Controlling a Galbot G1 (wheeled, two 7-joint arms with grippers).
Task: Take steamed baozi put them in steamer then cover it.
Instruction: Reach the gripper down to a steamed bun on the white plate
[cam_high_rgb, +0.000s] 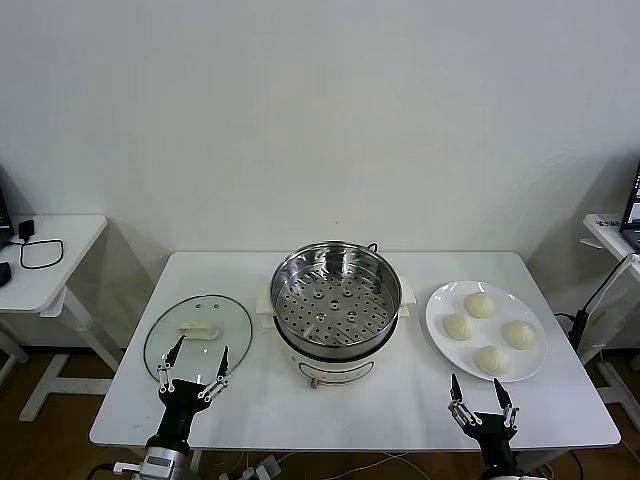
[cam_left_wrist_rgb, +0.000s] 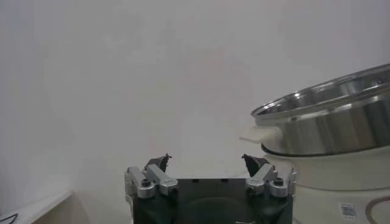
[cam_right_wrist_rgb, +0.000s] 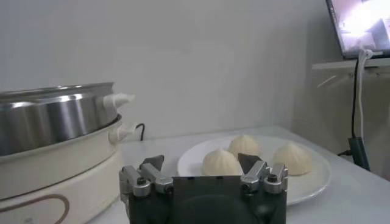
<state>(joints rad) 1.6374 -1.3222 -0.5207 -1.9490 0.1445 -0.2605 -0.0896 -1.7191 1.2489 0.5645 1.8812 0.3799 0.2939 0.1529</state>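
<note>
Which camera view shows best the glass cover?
The head view: the whole cover lies flat on the table, left of the steamer, beyond the left claw. Neither wrist view shows it.

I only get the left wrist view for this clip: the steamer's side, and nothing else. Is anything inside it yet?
Observer: No. In the head view the steamer's perforated tray is bare.
Operator: Where are the baozi, then?
Observer: All four baozi sit on a white plate to the steamer's right, beyond the open right end effector.
Operator: And the cover?
Observer: The cover lies flat on the table to the steamer's left. In the head view, the open left end effector overlaps its near edge.
</note>
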